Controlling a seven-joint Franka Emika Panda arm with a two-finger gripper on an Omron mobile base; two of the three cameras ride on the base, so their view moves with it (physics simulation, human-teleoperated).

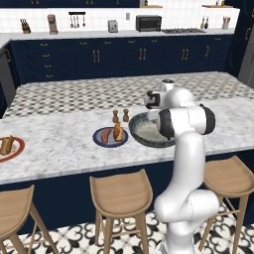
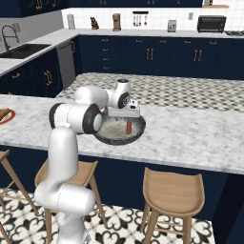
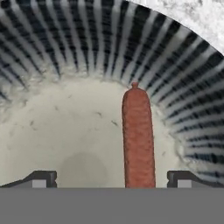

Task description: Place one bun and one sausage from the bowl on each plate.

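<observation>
The dark ribbed bowl (image 3: 87,43) holds one reddish sausage (image 3: 138,135) lying on its pale floor. My gripper (image 3: 111,180) hangs open just above it, and the sausage lies between the fingertips (image 3: 42,179), closer to the right one. From the right base the gripper (image 2: 126,116) points down into the bowl (image 2: 102,138) over the sausage (image 2: 128,127). Left of the bowl (image 1: 141,139), the blue-rimmed plate (image 1: 97,139) carries a bun (image 1: 118,132) and a sausage (image 1: 105,135). Far left, the orange-red plate (image 1: 18,148) carries a bun (image 1: 7,145); I cannot make out a sausage on it.
Two small brown shakers (image 1: 120,116) stand just behind the blue plate. Wooden stools (image 1: 120,191) line the counter's front edge. A patterned tile floor runs behind the marble counter.
</observation>
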